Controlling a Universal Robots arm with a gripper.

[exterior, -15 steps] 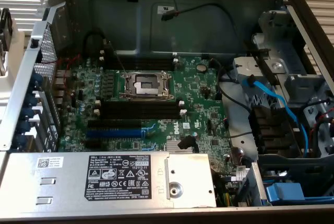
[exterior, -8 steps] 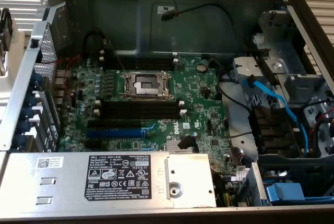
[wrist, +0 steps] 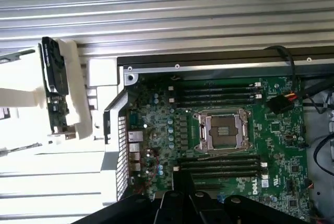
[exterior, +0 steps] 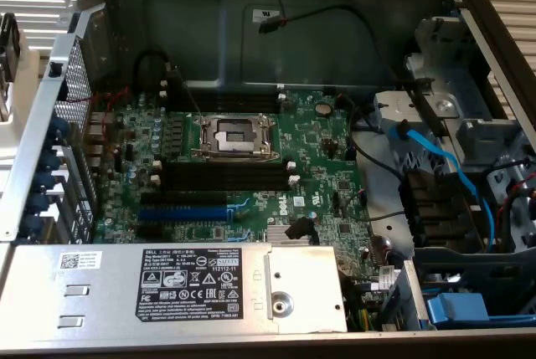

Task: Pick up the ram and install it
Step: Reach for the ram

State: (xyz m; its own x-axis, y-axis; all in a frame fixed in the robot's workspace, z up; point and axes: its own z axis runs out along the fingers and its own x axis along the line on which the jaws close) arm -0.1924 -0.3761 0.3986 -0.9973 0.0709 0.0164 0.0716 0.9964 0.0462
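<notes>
One case (exterior: 209,24), motherboard (exterior: 322,146) inside, ram (wrist: 56,104) in holder (wrist: 78,91)

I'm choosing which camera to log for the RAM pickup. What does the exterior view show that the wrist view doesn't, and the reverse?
Exterior view adds: the labelled power supply and the blue cable by the drive bays. Wrist view adds: the claw, and a plain look at the ram standing in its white holder outside the case. Both share: the motherboard, its CPU socket and the black memory slots.
</notes>
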